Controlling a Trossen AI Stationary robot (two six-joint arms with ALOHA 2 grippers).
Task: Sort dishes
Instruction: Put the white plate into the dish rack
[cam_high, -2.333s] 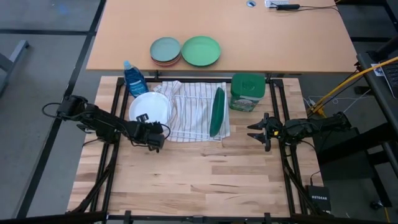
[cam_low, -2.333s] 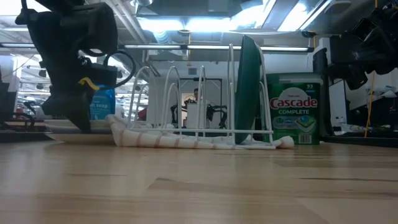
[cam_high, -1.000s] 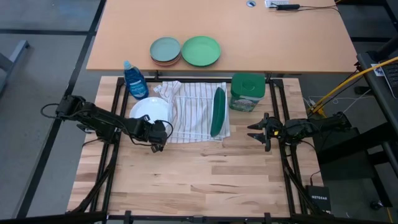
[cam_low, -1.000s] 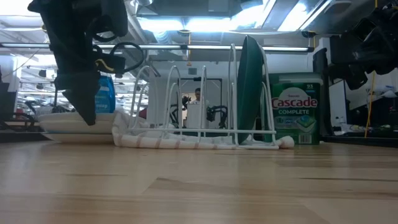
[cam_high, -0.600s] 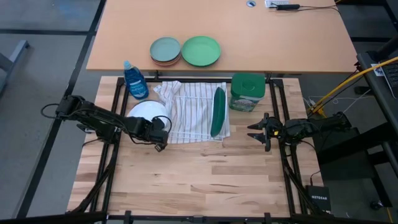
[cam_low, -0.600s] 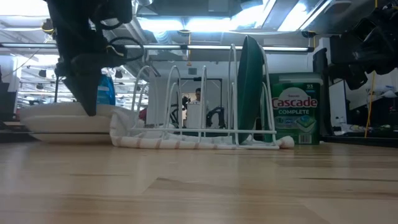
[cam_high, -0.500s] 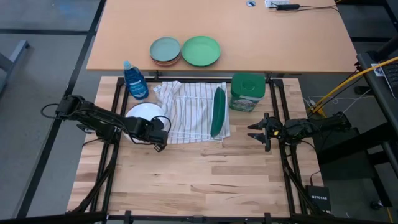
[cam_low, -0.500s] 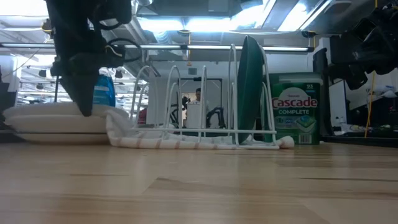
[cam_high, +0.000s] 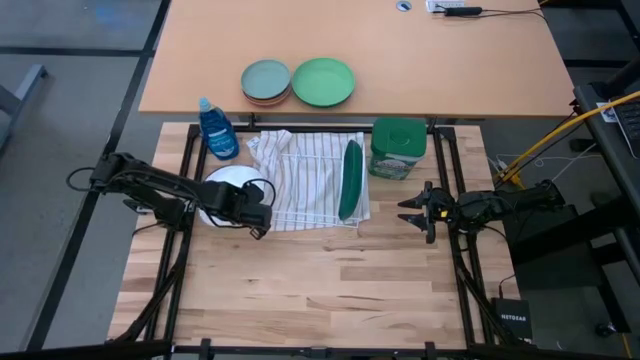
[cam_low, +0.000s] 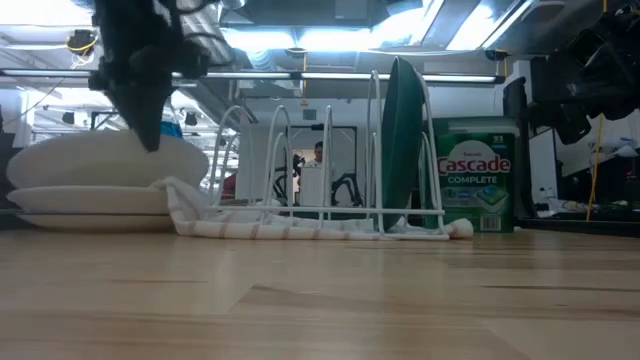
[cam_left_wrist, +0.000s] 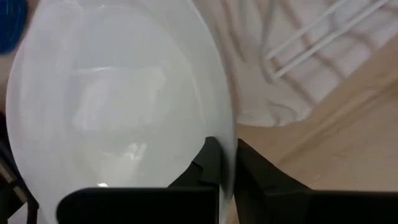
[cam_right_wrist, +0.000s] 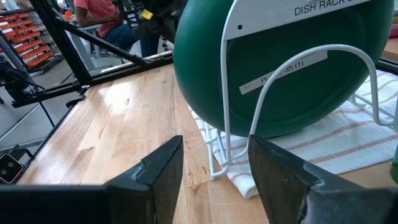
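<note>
Beside the rack (cam_high: 318, 180), left gripper (cam_high: 256, 212) pinches the tilted white plate's (cam_high: 226, 186) rim.

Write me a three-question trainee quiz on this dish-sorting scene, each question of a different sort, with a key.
1. True or false: the dark green plate stands on edge in the wire rack.
2. Which gripper grips the rim of a white plate? A) left B) right C) neither
3. Fill in: the raised white plate tilts above another white plate that lies ____ on the table.

Key:
1. True.
2. A: the left gripper pinches its rim; the right gripper is open, apart from the rack.
3. flat
</note>
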